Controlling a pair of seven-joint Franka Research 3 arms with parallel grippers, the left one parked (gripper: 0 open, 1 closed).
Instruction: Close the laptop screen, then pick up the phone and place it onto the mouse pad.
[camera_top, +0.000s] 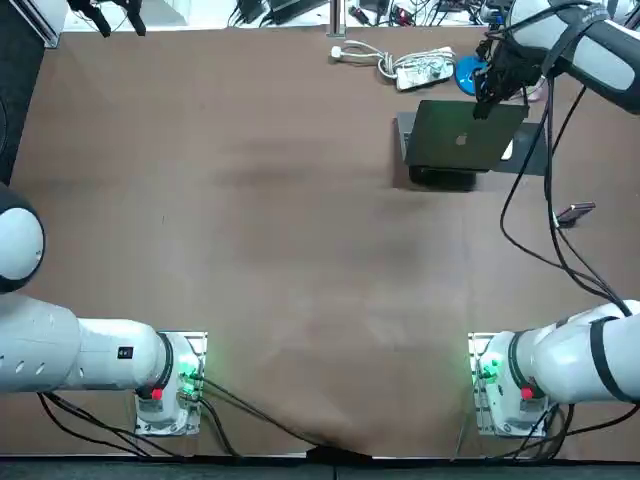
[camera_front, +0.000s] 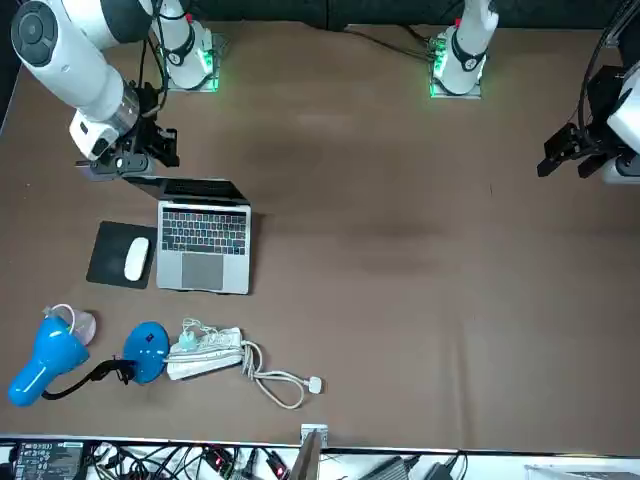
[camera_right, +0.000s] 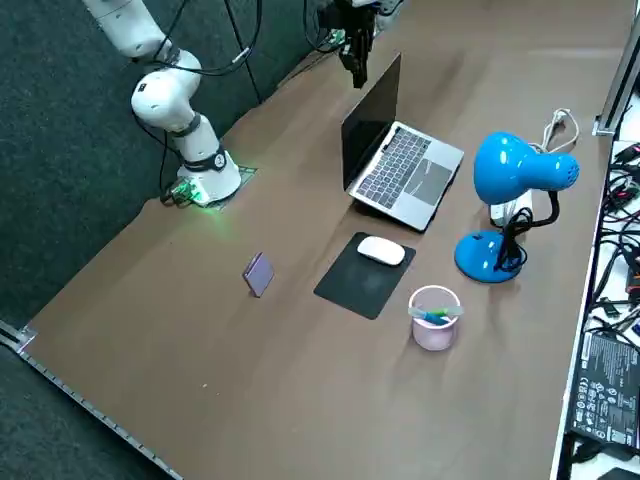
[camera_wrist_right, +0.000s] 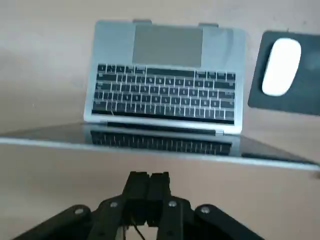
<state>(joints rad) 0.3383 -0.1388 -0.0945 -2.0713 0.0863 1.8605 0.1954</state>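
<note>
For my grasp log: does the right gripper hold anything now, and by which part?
Nothing is held. The right gripper is shut and empty, close behind the top edge of the open laptop lid.

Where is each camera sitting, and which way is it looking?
Top: overhead, looking straight down; arm bases at the bottom, right end effector by the laptop.
Front: across the table, facing the robot; bases at top.
Right side: raised at the robot's right, looking diagonally over phone and mouse pad; right arm shows.
Right wrist: on that arm, looking past its shut fingers at the laptop.
Shared: front and right side both show the blue lamp.
</note>
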